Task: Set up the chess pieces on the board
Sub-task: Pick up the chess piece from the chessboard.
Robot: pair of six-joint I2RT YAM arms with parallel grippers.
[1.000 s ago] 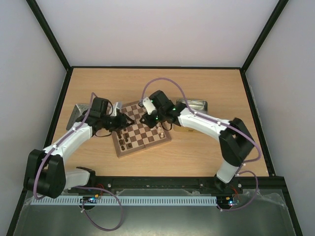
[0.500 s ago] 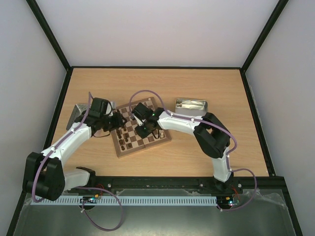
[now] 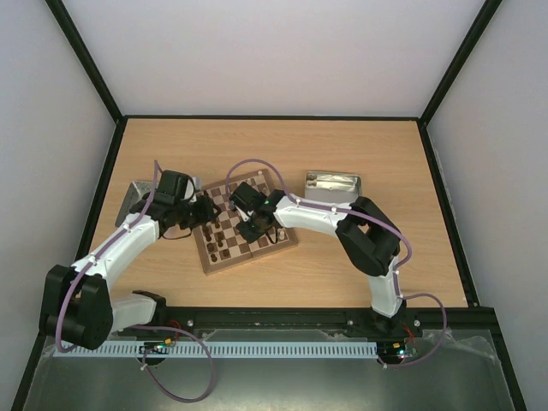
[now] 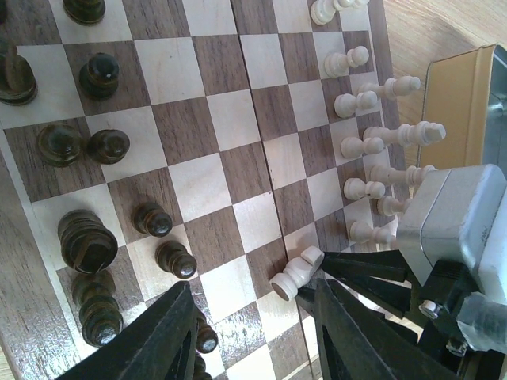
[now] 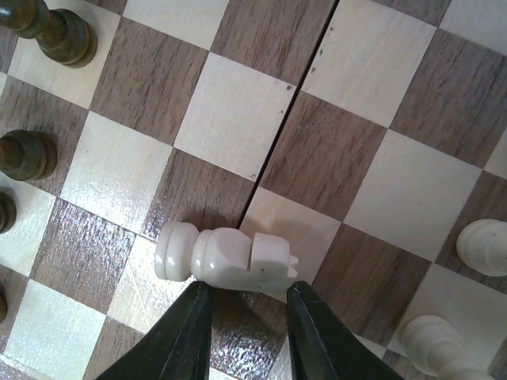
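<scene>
A pale piece (image 5: pixel 226 257) lies toppled on the board (image 5: pixel 238 111) at the tips of the right gripper (image 5: pixel 247 299).
Its fingers stand apart just beside the piece, next to the board's centre fold; I cannot tell whether they touch it. The left gripper (image 4: pixel 252 301) hangs over the board with its fingers spread wide and nothing clamped between them. Dark pieces (image 4: pixel 83 241) stand along one edge of the board, pale pieces (image 4: pixel 360 146) along the opposite edge.
</scene>
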